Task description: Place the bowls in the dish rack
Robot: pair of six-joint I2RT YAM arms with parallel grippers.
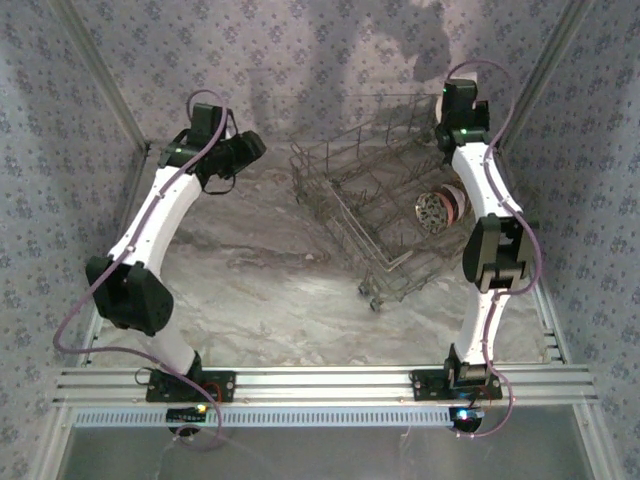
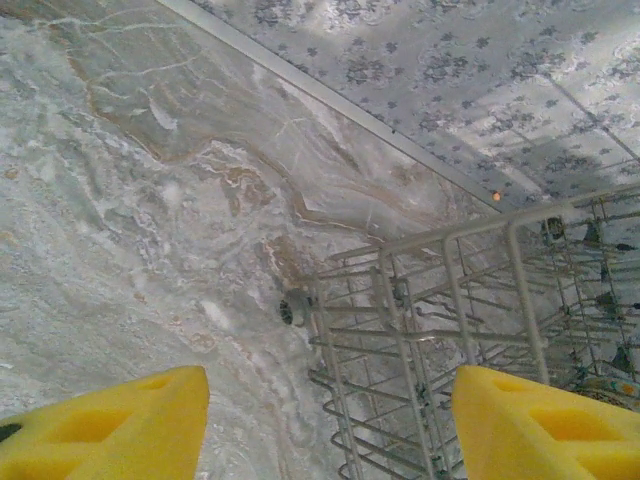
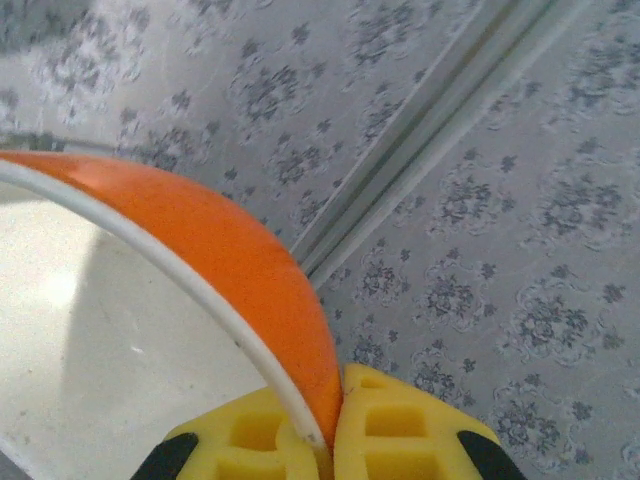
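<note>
Orange bowl point(image 3: 230, 250), white inside, is pinched at its rim by the right gripper point(image 3: 330, 405), fingers clamped tight. Dish rack point(image 1: 380, 210) sits on the marble table point(image 2: 120, 250), patterned bowls point(image 1: 438, 208) standing inside. Left gripper point(image 2: 330, 400) hovers beside the rack, spread wide, empty.

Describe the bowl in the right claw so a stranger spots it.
Find the wire dish rack, then the right arm at its far corner. Its claw pinches the rim of a bowl: orange outside, white inside, unlike the patterned bowls in the rack.
</note>
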